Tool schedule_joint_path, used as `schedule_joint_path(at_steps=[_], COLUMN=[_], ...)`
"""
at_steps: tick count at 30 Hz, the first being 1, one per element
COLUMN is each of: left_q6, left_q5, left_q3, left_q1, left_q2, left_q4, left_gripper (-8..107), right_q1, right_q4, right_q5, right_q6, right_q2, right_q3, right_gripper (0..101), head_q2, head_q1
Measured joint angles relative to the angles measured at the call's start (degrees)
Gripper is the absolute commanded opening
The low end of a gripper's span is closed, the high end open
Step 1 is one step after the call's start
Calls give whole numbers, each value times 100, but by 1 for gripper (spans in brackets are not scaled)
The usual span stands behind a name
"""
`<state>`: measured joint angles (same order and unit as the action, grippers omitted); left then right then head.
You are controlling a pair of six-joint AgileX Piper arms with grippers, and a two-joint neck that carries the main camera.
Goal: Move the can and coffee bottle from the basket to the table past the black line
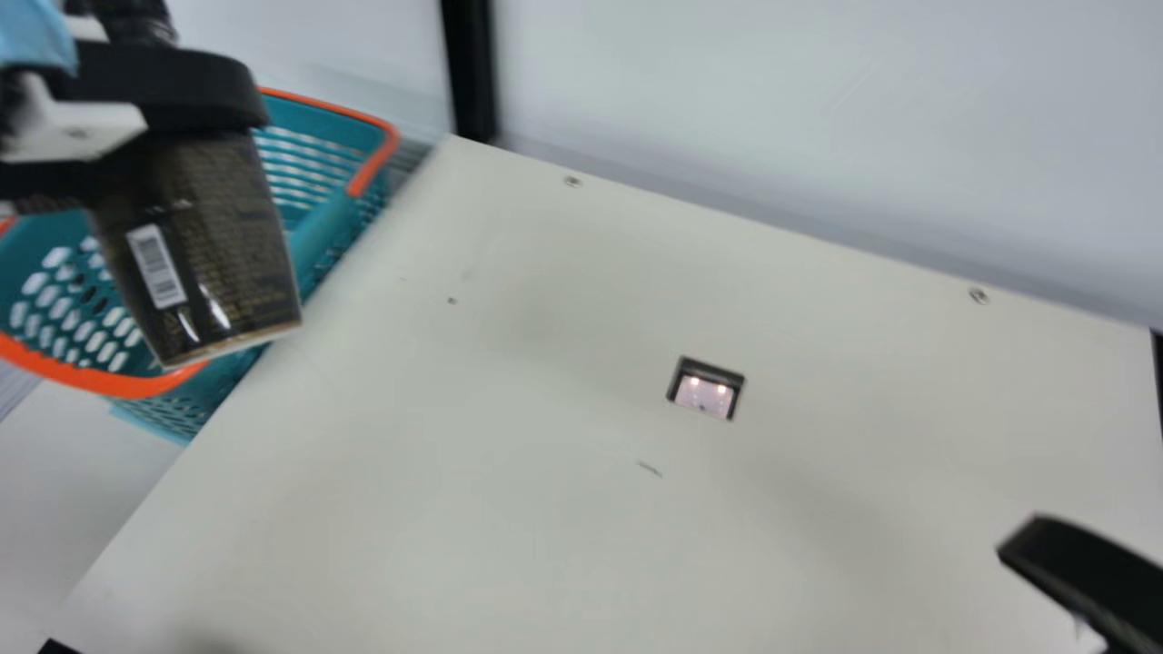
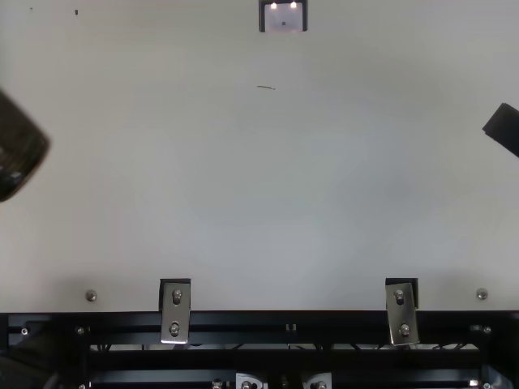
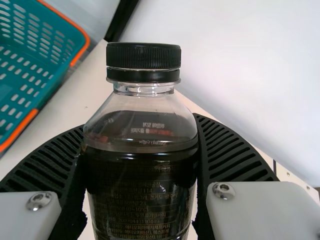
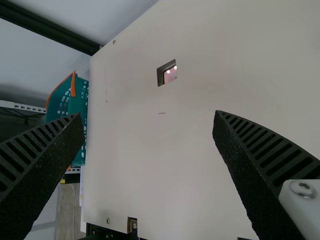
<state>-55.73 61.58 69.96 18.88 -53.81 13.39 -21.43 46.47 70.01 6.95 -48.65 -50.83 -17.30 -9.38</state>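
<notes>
**Coffee bottle out of the basket, put-down to come**

The coffee bottle [image 1: 213,254] is in the air, held by the left gripper [image 3: 138,122], whose jaws are closed in on its 2 sides, around the body below the shoulder. It is raised clear of the basket [image 1: 109,380], on the side of it where the table [image 1: 545,545] lies, though how high it hangs I cannot tell. The right gripper [image 4: 148,117] is well apart from the basket, over the table, its jaws spread wide with nothing between them.

I judge the bottle's share of the job about half done: it is out of the basket, and what is left is to carry it farther from the basket, past the black line, set it down and let go. Of the 2 things to move, the can is harder to score: I cannot tell whether its turn is done or to come, so I would count only the 1 pick as certain.

The bottle looks roughly upright, its black cap [image 3: 143,57] uppermost and its base [image 1: 236,343] pointing down. Its long axis runs cap to base, close to vertical, perhaps with a slight lean; seen past the basket from overhead, I cannot tell how much.
</notes>
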Motion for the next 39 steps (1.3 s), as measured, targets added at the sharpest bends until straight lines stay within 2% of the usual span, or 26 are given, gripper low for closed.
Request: schedule_joint_path(at_steps=[4,7,32,39], left_q6=[-746,-997,-998,-688], left_q5=[35,53,0,-113], left_q3=[68,78,78,102], left_q1=[776,996,996,827], left_q2=[-222,-222,-222,-299], left_q4=[537,658,658,347], left_gripper=[10,10,10,10], right_q1=[0,0,0,0], right_q4=[0,0,0,0], right_q5=[0,0,0,0], right_q6=[0,0,0,0], right_q2=[0,0,0,0], right_q3=[0,0,0,0], right_gripper=[101,101,101,101], head_q2=[411,352,352,352], head_q1=[147,147,147,176])
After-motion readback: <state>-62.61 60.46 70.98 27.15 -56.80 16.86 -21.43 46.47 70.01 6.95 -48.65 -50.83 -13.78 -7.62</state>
